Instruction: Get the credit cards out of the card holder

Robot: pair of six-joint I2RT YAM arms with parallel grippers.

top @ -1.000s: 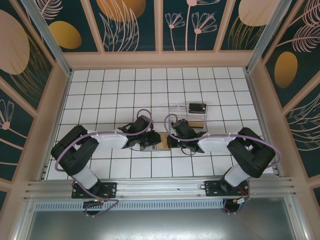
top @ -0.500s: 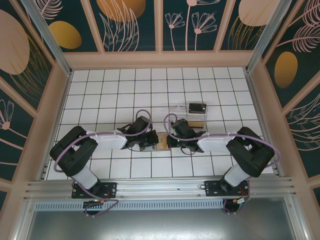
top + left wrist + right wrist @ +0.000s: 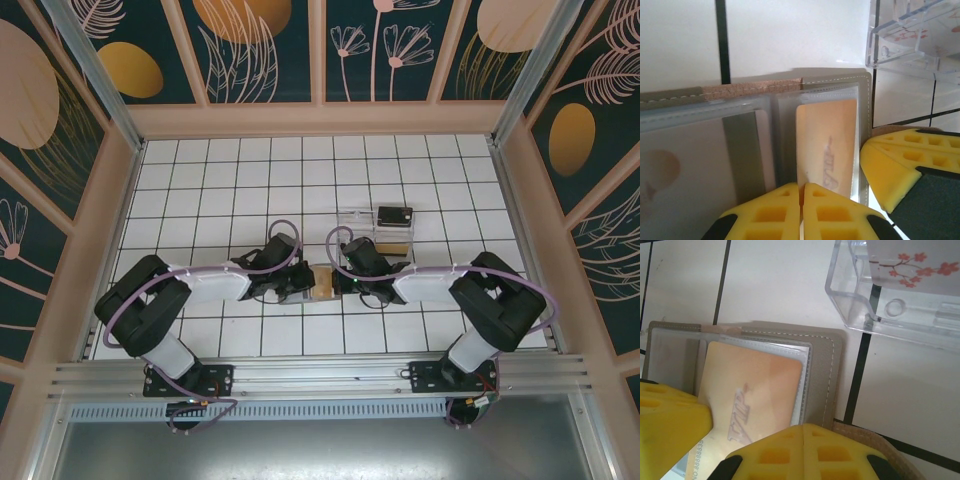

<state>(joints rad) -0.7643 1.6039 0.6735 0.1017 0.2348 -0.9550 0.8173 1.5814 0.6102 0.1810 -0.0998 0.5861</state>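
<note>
Since a second ago the left arm (image 3: 200,281) has drawn back a touch and its tool has nearly closed; the right arm (image 3: 440,283) has stayed put.

White tiled surface (image 3: 250,180), both arms reaching in to meet at its middle. Clear tray (image 3: 362,222) just behind them, a dark card (image 3: 395,215) at its right end; on it or in it, can't tell.

Card holder (image 3: 832,370) lies open and flat on the surface between the two tools, near the tray and not touching it. Tan-gold card (image 3: 755,390) sits in the right-hand clear sleeve, tilted a little and seemingly part way out.

Left tool (image 3: 801,195): fingers nearly together, apparently closing on that card's left edge. Right tool (image 3: 802,432): closed, at the holder's right edge beside the strap tab (image 3: 865,440); pinning or pinching, can't tell.

Step, my read: pulling the tan-gold card out of its sleeve. Next move calls for a straight pull along the sleeve by the left tool while the right keeps the holder down. If the holder drags along, the card stays in.
</note>
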